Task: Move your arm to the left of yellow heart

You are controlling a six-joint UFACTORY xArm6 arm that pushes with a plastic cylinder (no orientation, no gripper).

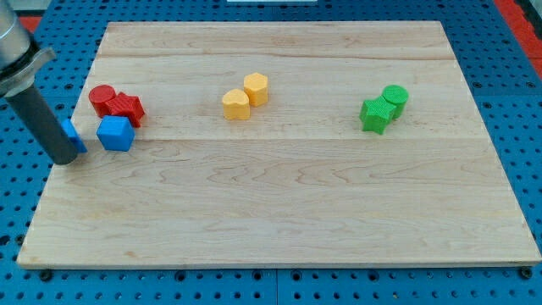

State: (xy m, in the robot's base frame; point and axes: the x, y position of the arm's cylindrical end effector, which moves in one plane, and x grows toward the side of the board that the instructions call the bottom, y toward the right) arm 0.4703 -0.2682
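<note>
The yellow heart (236,104) lies on the wooden board (279,220), upper middle, touching a yellow hexagon-like block (256,88) at its upper right. My rod comes in from the view's top left, and my tip (65,159) rests near the board's left edge. The tip is far to the left of the yellow heart and somewhat lower in the view. A small blue block (76,135) sits right against the rod, partly hidden by it.
A blue cube (115,134), a red cylinder (102,98) and a red star-like block (127,108) cluster between my tip and the yellow heart. A green star-like block (373,115) and a green cylinder (395,97) sit at the right.
</note>
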